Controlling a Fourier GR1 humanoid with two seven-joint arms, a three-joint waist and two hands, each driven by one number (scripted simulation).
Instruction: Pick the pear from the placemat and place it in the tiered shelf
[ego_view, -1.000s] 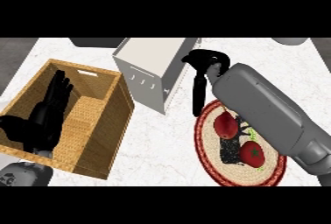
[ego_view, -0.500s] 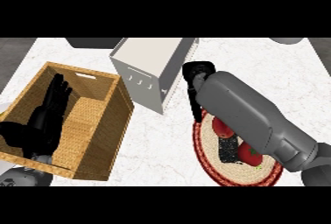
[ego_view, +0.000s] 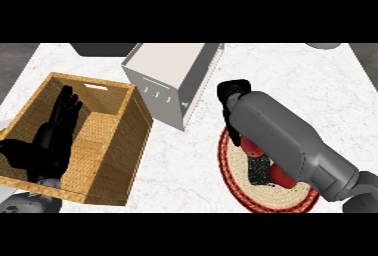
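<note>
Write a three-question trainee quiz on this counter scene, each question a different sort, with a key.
1. True or false: the left hand shows over the wicker basket.
2. The round placemat has a rim of which colour? A) blue B) dark red C) green
3. Fill in: the white shelf unit stands to the ____ of the basket.

Key: 1 true; 2 B; 3 right
</note>
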